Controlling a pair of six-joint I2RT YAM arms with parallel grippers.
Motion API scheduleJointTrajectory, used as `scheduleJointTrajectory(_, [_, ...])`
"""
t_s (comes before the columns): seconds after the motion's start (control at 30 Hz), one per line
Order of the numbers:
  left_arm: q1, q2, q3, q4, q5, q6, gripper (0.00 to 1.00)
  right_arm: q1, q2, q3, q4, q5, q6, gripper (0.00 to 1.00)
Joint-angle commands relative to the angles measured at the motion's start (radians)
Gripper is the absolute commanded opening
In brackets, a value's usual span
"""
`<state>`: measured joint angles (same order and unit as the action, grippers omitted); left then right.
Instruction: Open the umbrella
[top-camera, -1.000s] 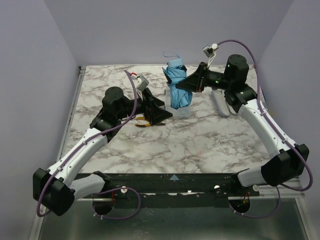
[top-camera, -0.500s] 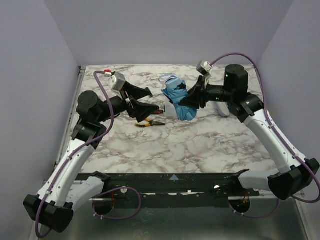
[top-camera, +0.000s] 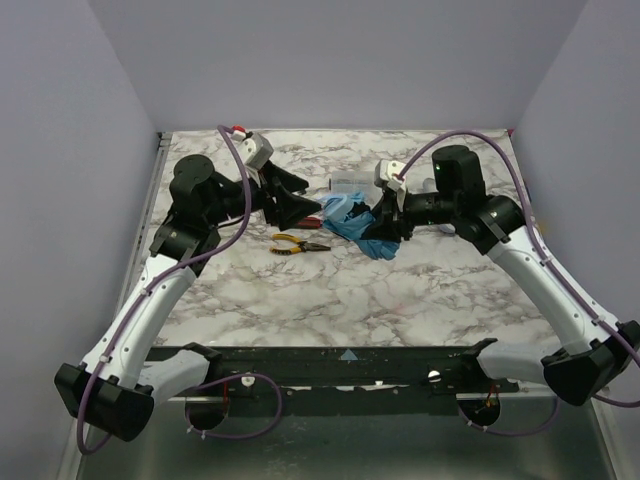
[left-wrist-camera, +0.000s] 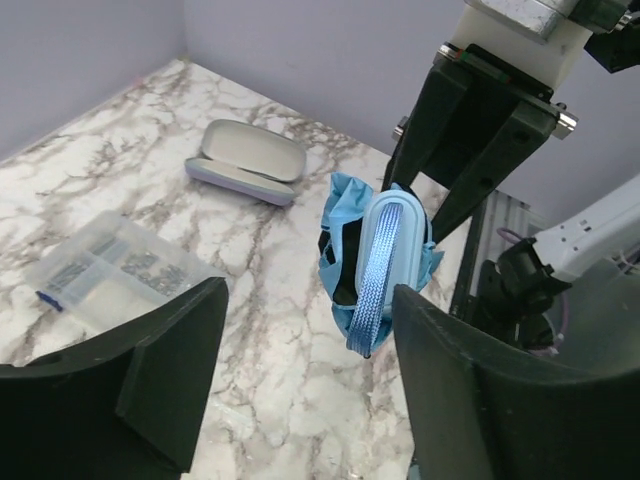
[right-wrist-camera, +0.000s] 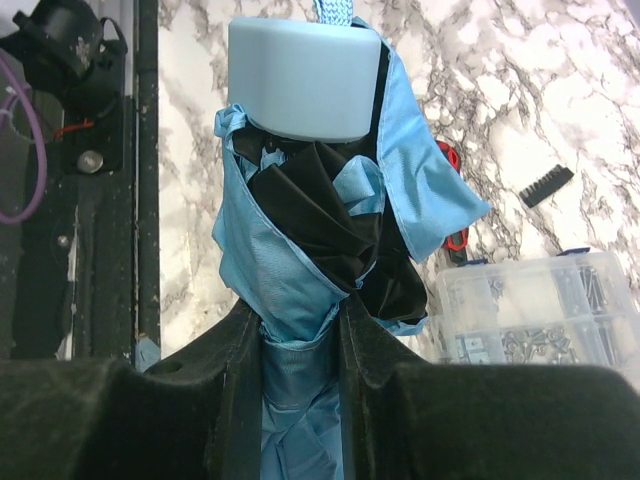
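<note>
Grey-veined white marble desk (top-camera: 400, 300) fills the walled cell. At left, the left claw (left-wrist-camera: 308, 300) stands released, fingers spread wide, aimed at the pale-blue handle cap (left-wrist-camera: 392, 225) of the sky-blue folding fabric umbrella (left-wrist-camera: 345, 235). The umbrella hangs mid-desk, just right of the yellow-handled pliers (top-camera: 298, 242). The right claw (right-wrist-camera: 300, 350) is clenched on its bunched canopy. That grip is mostly slack cloth, so a pull on the handle could slide the bundle free. A second ago the umbrella stood upright; now it tips toward the left arm, whose claw has risen from the pliers.
</note>
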<state>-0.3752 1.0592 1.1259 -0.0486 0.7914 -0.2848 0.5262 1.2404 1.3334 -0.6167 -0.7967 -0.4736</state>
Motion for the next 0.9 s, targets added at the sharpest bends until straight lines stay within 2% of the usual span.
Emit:
scheduleJointTrajectory(0.0, [-0.008, 0.014, 0.04, -0.008, 0.119, 0.002, 0.59, 0.016, -0.043, 0.033, -0.038, 0.016, -0.094, 0.0])
scheduleJointTrajectory(0.07, [-0.01, 0.017, 0.04, -0.013, 0.125, -0.006, 0.53, 0.021, -0.048, 0.028, -0.039, 0.021, -0.1, 0.0])
scheduleJointTrajectory(0.2, [-0.017, 0.015, 0.045, -0.024, 0.166, -0.005, 0.47, 0.026, -0.052, 0.02, -0.045, 0.025, -0.114, 0.0])
scheduleJointTrajectory(0.4, [-0.049, 0.027, 0.061, -0.119, 0.151, 0.044, 0.51, 0.037, -0.049, 0.013, -0.035, 0.025, -0.121, 0.0])
scheduleJointTrajectory(0.5, [-0.056, 0.027, 0.066, -0.146, 0.125, 0.062, 0.47, 0.042, -0.044, 0.012, -0.034, 0.019, -0.116, 0.0])
scheduleJointTrajectory(0.53, [-0.056, 0.028, 0.07, -0.152, 0.123, 0.063, 0.45, 0.046, -0.044, 0.01, -0.034, 0.018, -0.114, 0.0])
scheduleJointTrajectory(0.6, [-0.056, 0.021, 0.079, -0.169, 0.111, 0.078, 0.32, 0.051, -0.042, 0.005, -0.035, 0.023, -0.119, 0.0])
scheduleJointTrajectory(0.7, [-0.04, -0.002, 0.09, -0.179, 0.07, 0.082, 0.0, 0.051, -0.048, -0.017, -0.049, 0.046, -0.137, 0.0])
scheduleJointTrajectory(0.87, [0.039, -0.06, 0.088, -0.156, -0.004, 0.064, 0.0, 0.051, -0.06, -0.077, -0.077, 0.112, -0.146, 0.0])
